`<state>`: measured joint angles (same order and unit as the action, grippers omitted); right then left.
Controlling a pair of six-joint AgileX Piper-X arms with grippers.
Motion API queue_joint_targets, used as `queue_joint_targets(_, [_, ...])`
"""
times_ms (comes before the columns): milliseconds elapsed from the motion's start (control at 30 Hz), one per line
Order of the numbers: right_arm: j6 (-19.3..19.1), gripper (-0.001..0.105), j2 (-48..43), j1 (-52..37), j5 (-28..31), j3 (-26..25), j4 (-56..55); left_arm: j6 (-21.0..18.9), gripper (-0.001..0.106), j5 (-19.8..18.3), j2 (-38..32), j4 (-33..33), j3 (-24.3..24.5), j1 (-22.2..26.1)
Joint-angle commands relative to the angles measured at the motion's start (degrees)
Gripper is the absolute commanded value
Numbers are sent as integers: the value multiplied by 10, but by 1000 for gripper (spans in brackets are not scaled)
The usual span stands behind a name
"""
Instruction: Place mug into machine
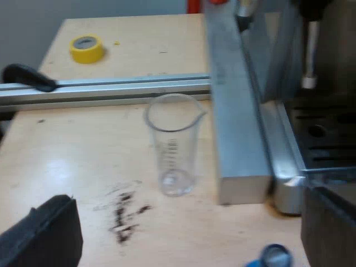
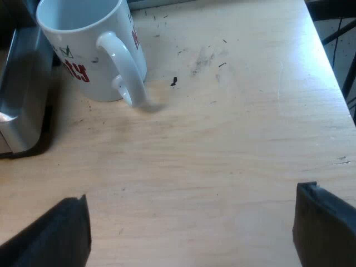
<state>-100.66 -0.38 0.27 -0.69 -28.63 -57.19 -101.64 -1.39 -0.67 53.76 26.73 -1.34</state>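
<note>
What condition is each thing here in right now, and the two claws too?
Mug: upright on the table, empty, not yet in the machine.
Glass: upright, empty, beside the machine.
Tape roll: lying flat.
Coffee grounds: spilled on the table.
Right claw: open, holding nothing.
Left claw: open, holding nothing.

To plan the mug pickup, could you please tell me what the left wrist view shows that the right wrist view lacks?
Left wrist view: an upright measuring glass beside the espresso machine, a yellow tape roll, and what looks like a blue tamper. Right wrist view: the white mug, upright beside the machine. Both: the wooden table, scattered coffee grounds, the machine, and an open gripper: left gripper, right gripper.
</note>
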Motion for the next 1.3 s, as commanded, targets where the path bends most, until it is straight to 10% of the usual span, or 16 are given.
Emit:
queue_joint_targets(33, [-3,75,-9,2,-34,-11,3,1,81,-67,-67,-6,1,-5])
queue_joint_targets(800, [-101,75,175,122,-78,-53,105,1,81,-319,41,-208,-78,-165])
queue_joint_targets(1000, [-33,75,199,122,7,3,191,1,81,-348,78,-270,-124,-172])
queue_joint_targets(1300, [-33,75,200,122,7,129,412,3,81,-348,98,-310,-163,-172])
